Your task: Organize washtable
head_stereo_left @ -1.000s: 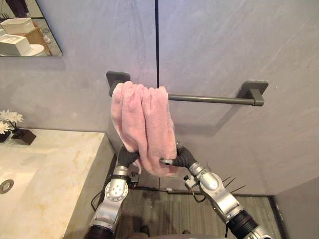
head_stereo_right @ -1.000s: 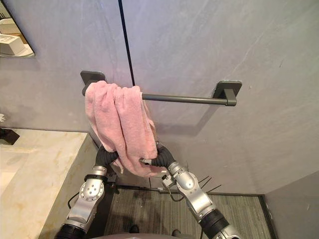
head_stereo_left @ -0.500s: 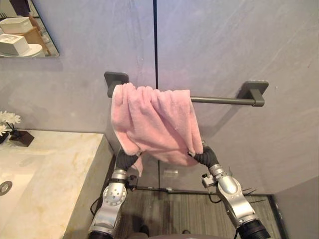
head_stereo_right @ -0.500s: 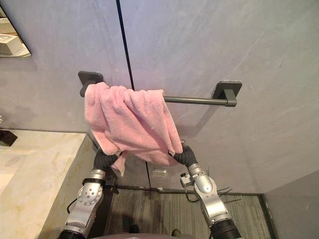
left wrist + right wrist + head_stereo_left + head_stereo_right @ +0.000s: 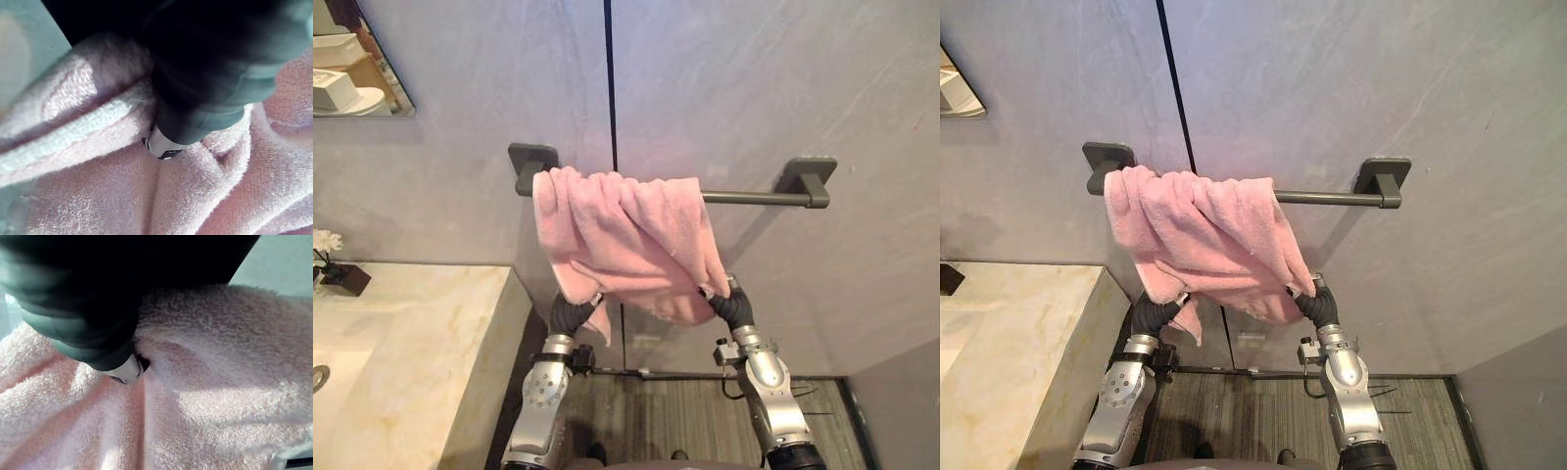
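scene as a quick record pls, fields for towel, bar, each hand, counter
towel: pink towel, bunched over the left two thirds of the bar, lower edge uneven
bar: dark wall rail, right third bare
left hand: at the towel's lower left corner, partly under cloth
right hand: at the towel's lower right corner, partly under cloth
counter: pale marble, at left, white flowers on it

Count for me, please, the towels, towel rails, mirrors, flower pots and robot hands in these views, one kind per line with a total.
Pink towel: 1
Towel rail: 1
Mirror: 1
Flower pot: 1
Robot hands: 2, left hand and right hand
Total: 6
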